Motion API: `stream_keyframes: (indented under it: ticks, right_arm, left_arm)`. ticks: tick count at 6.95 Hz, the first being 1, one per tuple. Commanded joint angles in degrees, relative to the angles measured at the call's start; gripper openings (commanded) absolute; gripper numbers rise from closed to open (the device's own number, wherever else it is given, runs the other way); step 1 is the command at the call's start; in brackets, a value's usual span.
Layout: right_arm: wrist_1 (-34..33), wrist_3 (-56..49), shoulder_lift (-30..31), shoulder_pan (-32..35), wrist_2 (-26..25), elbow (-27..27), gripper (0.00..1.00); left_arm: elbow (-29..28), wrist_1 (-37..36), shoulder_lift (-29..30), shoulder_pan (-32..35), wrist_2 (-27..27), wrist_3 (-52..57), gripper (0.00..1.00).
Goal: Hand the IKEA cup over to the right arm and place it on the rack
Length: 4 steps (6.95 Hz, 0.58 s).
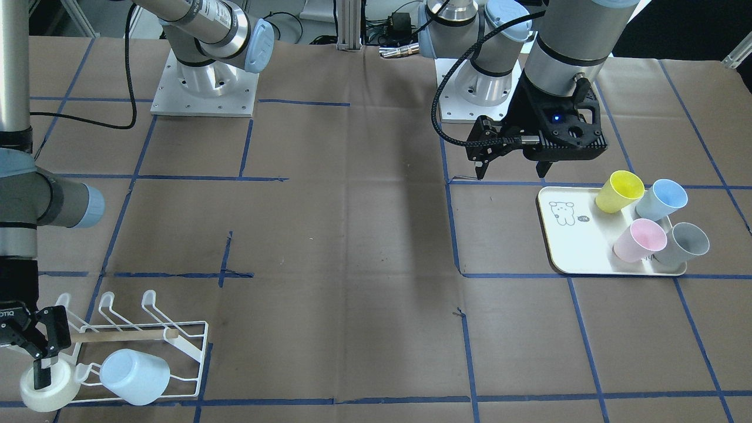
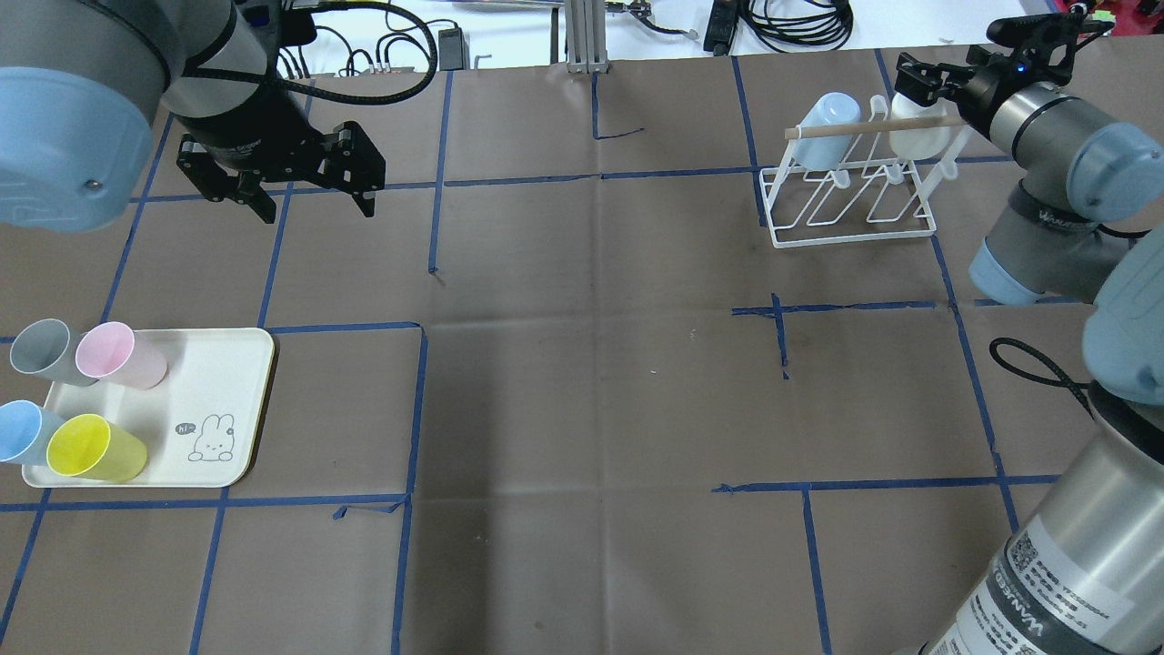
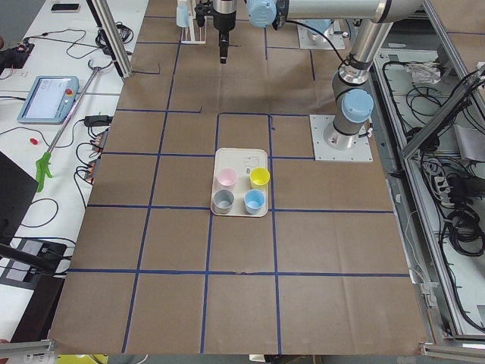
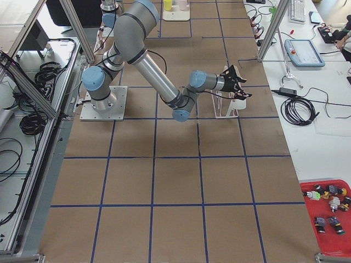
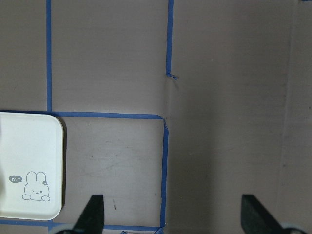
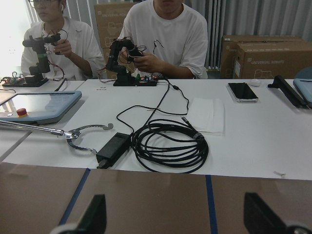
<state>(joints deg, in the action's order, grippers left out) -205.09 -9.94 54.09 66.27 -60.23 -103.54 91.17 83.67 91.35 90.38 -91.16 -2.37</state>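
The white wire rack [image 1: 189, 346] with its wooden dowel [image 1: 117, 336] stands at the table's right end; it also shows in the overhead view [image 2: 855, 232]. A light-blue cup [image 1: 135, 376] and a white cup [image 1: 50, 390] hang on its prongs. My right gripper [image 1: 44, 358] is open at the white cup's rim, one finger in front of the cup; in the right wrist view [image 6: 178, 214] nothing is between the fingers. My left gripper [image 1: 511, 173] is open and empty above the table beyond the cream tray [image 1: 564, 267].
The tray [image 2: 245, 455] holds yellow [image 2: 95, 448], blue [image 2: 23, 432], pink [image 2: 118, 357] and grey [image 2: 41, 350] cups. A braided cable loops by the left wrist [image 1: 446, 106]. Operators sit behind a white desk [image 6: 146, 58] past the rack.
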Motion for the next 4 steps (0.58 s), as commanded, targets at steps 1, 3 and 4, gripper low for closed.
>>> stream_keyframes:
  ticks: [1,3,4]
  right_arm:
    - [0.0,0.0,0.6,0.0,0.2,0.4,1.00]
    - [0.2,0.0,2.6,0.0,0.4,0.8,1.00]
    - [0.5,-0.2,4.3,0.2,0.0,0.7,1.00]
  left_arm:
    - [0.1,0.0,0.1,0.0,0.0,0.0,1.00]
    - [0.1,-0.1,0.0,0.0,0.3,0.0,1.00]
    - [0.1,-0.1,-0.1,0.0,0.4,0.0,1.00]
